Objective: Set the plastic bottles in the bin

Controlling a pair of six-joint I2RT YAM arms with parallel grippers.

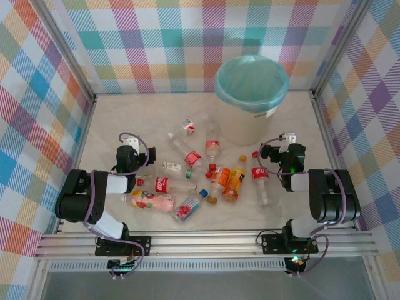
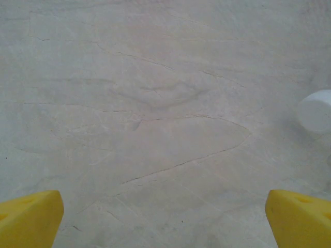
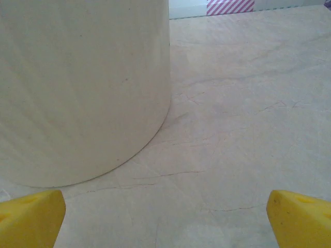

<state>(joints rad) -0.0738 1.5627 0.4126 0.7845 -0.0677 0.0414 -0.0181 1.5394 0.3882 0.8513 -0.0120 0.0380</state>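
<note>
We see two robot arms low on a pale marbled surface [image 1: 125,112]. The left hand [image 2: 165,221] and the right hand [image 3: 165,222] are each spread wide apart, holding nothing. The plastic bottles [image 1: 234,182] lie scattered on the surface between the two hands. The bin [image 1: 247,128], lined in teal, stands upright beyond the bottles, close in front of the right hand.

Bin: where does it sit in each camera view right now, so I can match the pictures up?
Top external: the bin stands far centre-right, beyond the plastic bottles.
Left wrist: bare veined table, a white object at the right edge.
Right wrist: its cream wall on the left, close ahead.
Shared landmark: the veined table top.
</note>
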